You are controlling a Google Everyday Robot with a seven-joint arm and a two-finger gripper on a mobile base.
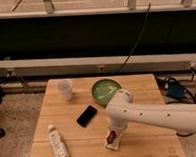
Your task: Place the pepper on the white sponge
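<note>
The white sponge [114,143] lies on the wooden table [75,139] near its front edge, right of the middle. The red pepper [111,137] shows at the top of the sponge, right under my gripper; I cannot tell whether it rests on the sponge. My gripper [114,130] points down from the white arm [159,115] that reaches in from the right, directly over the sponge and pepper.
A black phone [86,115] lies left of the arm. A white cup [65,89] stands at the back left. A green bowl [106,90] sits at the back middle. A white labelled bottle [58,143] lies at the front left.
</note>
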